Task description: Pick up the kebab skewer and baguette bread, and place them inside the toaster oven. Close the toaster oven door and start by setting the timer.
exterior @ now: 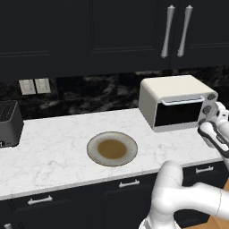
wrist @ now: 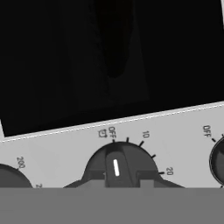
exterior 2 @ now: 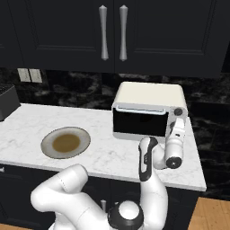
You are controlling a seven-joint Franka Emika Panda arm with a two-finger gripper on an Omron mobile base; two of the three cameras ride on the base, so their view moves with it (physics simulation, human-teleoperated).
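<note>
The cream-white boxy toaster oven [exterior: 165, 91] with a rounded top stands at the right end of the white marble counter [exterior: 53, 147], its wide dark glass door [exterior 2: 139, 122] shut upright beneath one pale bar handle [exterior 2: 138, 109]. One round grey plate with a brown centre [exterior: 112, 149] lies well to its left, and one black slot toaster [exterior: 9, 123] stands at the far left. The white arm's two-finger gripper [exterior 2: 178, 122] sits at the oven's knob panel, jaws pinched on one dark timer knob [wrist: 117, 165], whose white mark points near OFF, with two other knobs at the picture's edges.
</note>
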